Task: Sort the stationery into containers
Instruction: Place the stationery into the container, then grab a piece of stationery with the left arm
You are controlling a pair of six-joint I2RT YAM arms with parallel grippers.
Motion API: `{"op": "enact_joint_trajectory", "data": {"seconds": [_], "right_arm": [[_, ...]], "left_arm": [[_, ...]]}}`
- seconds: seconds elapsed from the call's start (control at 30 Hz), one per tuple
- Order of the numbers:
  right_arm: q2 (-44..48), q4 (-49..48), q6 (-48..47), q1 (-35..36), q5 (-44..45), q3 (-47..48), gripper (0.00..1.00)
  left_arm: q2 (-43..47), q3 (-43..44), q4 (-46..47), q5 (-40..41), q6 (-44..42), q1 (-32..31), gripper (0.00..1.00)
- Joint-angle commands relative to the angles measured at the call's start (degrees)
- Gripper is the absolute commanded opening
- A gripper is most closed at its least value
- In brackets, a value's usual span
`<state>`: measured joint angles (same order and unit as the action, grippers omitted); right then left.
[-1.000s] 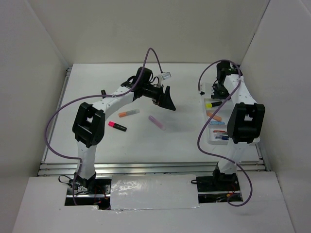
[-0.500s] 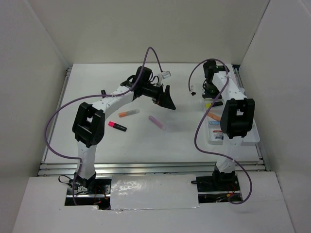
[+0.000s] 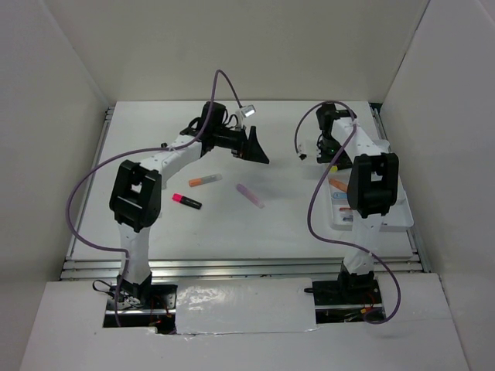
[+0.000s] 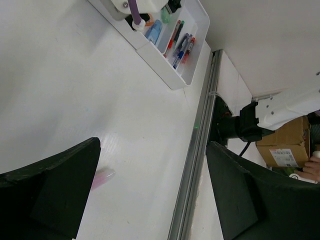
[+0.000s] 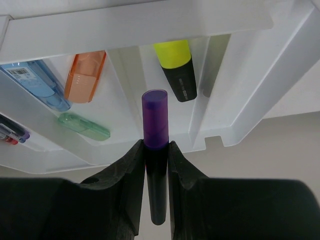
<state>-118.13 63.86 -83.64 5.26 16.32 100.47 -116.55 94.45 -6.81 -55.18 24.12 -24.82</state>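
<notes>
The table (image 3: 232, 224) is viewed whole from above and behind the arms. The white tray (image 4: 155, 65) is seen far beyond the left fingers (image 4: 50, 195) and close ahead of the right fingers (image 5: 125, 190); it is shared by all three views.

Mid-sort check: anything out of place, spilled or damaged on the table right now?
Nothing spilled or damaged. Several pieces lie loose outside the tray, among them an orange marker, a pink-capped highlighter and a pale purple marker. The right gripper grips a purple-capped highlighter at the tray's edge.
</notes>
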Motion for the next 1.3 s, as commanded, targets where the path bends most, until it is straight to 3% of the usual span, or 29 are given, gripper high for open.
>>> {"op": "enact_joint_trajectory", "data": {"seconds": [0.0,0.1,0.33,0.53,0.63,0.67,0.73,0.77,0.83,1.03,1.27], "right_arm": [[-0.35,-0.31,-0.74,0.19,0.91,-0.62,0.16],[-0.53,-0.31,-0.56,0.28,1.52,-0.88,0.22],[0.26,-2.15,-0.39,0.19,1.70,-1.85,0.52],[2.28,-4.35,0.23,0.10,-1.19,-1.16,0.53],[6.31,-2.78,2.33,0.54,-7.60,2.96,0.51],[7.29,-1.47,4.34,0.72,-9.79,4.11,0.50],[11.31,-0.49,7.94,1.42,-15.94,5.97,0.50],[12.73,0.38,9.27,1.60,-19.18,6.14,0.50],[17.81,0.57,13.47,1.86,-26.22,5.18,0.50],[30.64,1.36,25.51,4.06,-41.42,-2.28,0.50],[40.95,-0.13,34.85,7.22,-48.66,-13.00,0.51]], "left_arm": [[4.32,-0.06,4.00,-1.69,1.02,1.17,0.99],[5.02,-0.50,3.65,-1.34,0.84,1.96,0.99],[9.85,-3.05,-4.58,3.84,-6.79,4.60,0.99],[17.31,-6.91,-19.80,6.22,-30.85,9.60,0.99],[22.06,-10.69,-29.29,5.44,-46.31,14.25,0.99],[23.37,-12.09,-35.32,5.17,-55.84,15.05,0.98],[23.39,-12.80,-42.29,7.61,-69.47,16.20,0.90],[23.13,-13.94,-48.24,8.93,-73.82,16.12,0.88],[22.95,-15.87,-50.93,13.15,-81.73,15.94,0.83],[22.42,-24.13,-49.80,20.61,-92.66,17.17,0.72],[19.53,-25.64,-44.79,25.47,-99.17,20.24,0.69]]}}
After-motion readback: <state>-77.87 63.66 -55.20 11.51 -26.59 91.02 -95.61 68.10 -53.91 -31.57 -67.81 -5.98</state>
